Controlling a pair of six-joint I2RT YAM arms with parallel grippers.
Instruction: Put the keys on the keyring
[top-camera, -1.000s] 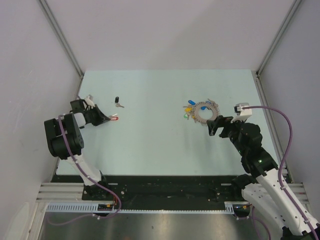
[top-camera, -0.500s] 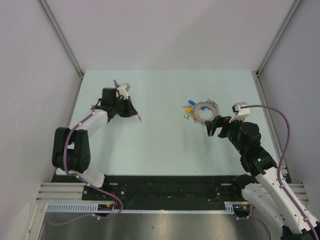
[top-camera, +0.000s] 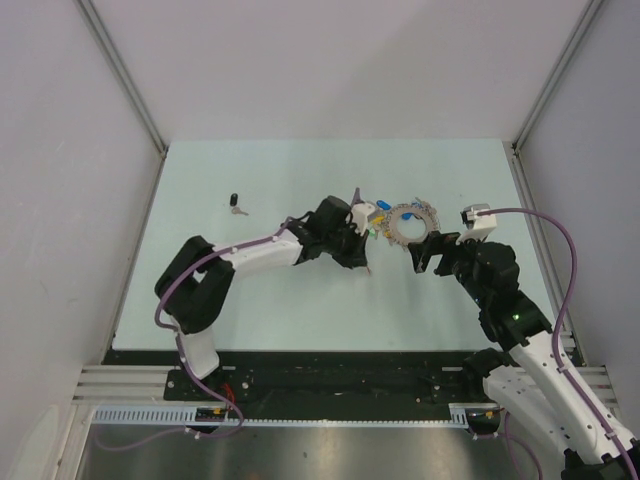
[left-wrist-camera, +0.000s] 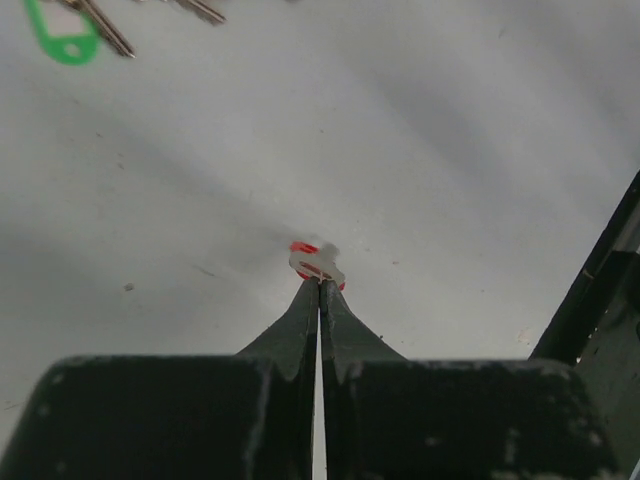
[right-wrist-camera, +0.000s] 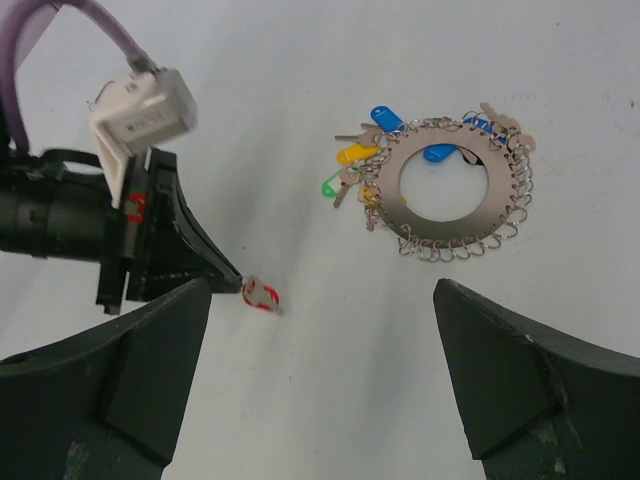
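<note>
Pincers of the left gripper (left-wrist-camera: 320, 287) are pressed fully together on the small red-headed silver key (left-wrist-camera: 316, 265), a pinch clearest from the left wrist. The right wrist view sets that key near the large silver wire keyring (right-wrist-camera: 455, 228), to its left. The right gripper (right-wrist-camera: 322, 300) is spread wide and empty on the keyring's near side. Only the overhead view shows a black-headed key (top-camera: 235, 203) far left of the keyring on the pale green tabletop (top-camera: 280, 170), between white walls (top-camera: 300, 60).
</note>
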